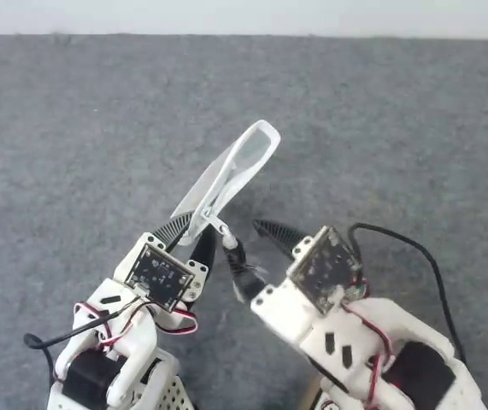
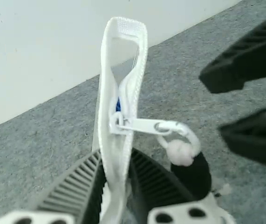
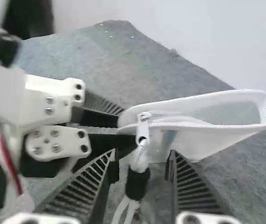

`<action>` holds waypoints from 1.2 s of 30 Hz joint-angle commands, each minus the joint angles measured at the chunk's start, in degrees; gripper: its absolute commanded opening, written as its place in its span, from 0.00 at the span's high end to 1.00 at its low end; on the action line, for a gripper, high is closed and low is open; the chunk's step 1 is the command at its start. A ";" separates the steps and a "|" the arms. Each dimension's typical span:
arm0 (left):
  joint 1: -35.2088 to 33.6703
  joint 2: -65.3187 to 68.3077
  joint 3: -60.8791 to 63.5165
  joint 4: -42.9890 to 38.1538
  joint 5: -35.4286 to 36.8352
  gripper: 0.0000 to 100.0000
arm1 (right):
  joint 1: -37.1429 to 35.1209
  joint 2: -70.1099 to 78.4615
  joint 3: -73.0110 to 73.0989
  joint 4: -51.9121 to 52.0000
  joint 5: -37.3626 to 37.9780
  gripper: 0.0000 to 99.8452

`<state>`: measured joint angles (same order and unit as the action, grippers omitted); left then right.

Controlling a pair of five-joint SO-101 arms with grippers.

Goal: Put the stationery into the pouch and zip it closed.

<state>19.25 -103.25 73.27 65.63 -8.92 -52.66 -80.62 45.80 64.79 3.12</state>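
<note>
While the left gripper (image 1: 194, 234) is clamped on one end of the pouch (image 1: 231, 175), which slants up over the grey, fibrous table (image 1: 73, 128), the right gripper (image 3: 139, 163) has its ribbed jaws apart around the zip pull (image 3: 143, 127) and its cord (black bead (image 3: 136, 183)). The pouch is flat, white fabric with a translucent panel.

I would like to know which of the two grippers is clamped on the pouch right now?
The left gripper: it is shut on one end of the pouch. The right gripper is open, straddling the zip pull.
</note>
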 commanded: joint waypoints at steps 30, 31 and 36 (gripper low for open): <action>-0.44 -1.14 0.57 0.35 -0.18 0.99 | 5.14 11.74 3.34 -12.79 -0.26 0.92; -0.44 -1.14 0.57 0.35 -0.18 0.99 | 5.14 11.74 3.34 -12.79 -0.26 0.92; -0.44 -1.14 0.57 0.35 -0.18 0.99 | 5.14 11.74 3.34 -12.62 -0.26 0.92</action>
<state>19.25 -103.34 73.54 65.71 -8.92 -48.18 -69.01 49.41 52.57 2.95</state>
